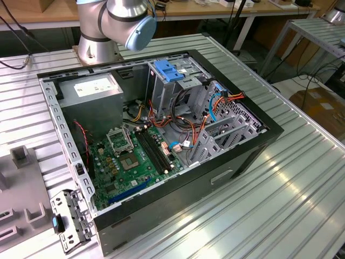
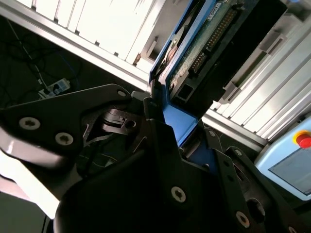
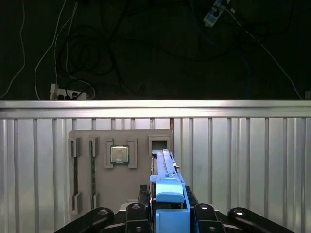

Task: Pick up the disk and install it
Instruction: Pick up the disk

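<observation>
A black two-finger gripper (image 3: 168, 206) is closed on one end of the disk (image 3: 167, 187), clasping its blue plastic side rail so that the drive stands on edge and stretches away from the fingers. In the second wrist view the gripper (image 2: 177, 121) pinches the same blue rail, and the disk (image 2: 194, 43) shows its green circuit-board side with a row of connector pins. The disk hangs over a grey fixture plate (image 3: 121, 189) lying on a ribbed aluminium table (image 3: 252, 165); whether its far end touches the plate cannot be told. A square processor chip (image 3: 119, 154) sits in a pocket of the plate just beside the disk. Bare ribbed table lies open on the disk's other side, and the table's edge (image 3: 155, 104) runs straight across beyond the plate, with dark floor, loose wires and a power strip (image 3: 68, 92) past it. In the exterior view an open computer case (image 1: 178, 208) lies on the table (image 1: 302, 194) below the arm's base (image 1: 99, 46). Inside it, a grey drive cage (image 1: 161, 91) with a blue latch (image 1: 171, 71) stands near the far wall, between a power supply (image 1: 91, 94) and tangled orange, red and blue cables (image 1: 178, 121) that crowd it, above a green motherboard (image 1: 129, 162).
</observation>
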`<state>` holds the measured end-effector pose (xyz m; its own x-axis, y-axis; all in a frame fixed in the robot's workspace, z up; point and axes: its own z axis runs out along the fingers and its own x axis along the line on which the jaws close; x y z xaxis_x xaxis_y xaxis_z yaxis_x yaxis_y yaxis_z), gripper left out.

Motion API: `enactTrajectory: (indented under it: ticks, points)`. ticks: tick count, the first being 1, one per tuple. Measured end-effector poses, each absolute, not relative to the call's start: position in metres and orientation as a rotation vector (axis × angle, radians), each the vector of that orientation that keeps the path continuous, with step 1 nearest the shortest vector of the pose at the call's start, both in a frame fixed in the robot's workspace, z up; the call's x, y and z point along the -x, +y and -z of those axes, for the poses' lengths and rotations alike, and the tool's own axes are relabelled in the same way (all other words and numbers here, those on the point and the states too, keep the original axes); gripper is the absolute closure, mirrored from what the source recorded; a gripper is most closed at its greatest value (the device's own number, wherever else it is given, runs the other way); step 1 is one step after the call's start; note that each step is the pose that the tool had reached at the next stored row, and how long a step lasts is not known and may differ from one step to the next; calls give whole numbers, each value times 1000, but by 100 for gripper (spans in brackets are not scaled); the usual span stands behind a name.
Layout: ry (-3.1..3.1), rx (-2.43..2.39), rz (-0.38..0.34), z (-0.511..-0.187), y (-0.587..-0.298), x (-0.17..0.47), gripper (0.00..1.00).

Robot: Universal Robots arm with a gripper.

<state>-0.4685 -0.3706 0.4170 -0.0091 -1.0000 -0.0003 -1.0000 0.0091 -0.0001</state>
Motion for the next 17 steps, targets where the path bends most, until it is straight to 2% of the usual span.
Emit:
enactTrajectory:
  ticks: [17]
  points:
    - [2231, 2211, 0, -441, -371, 469, 63]
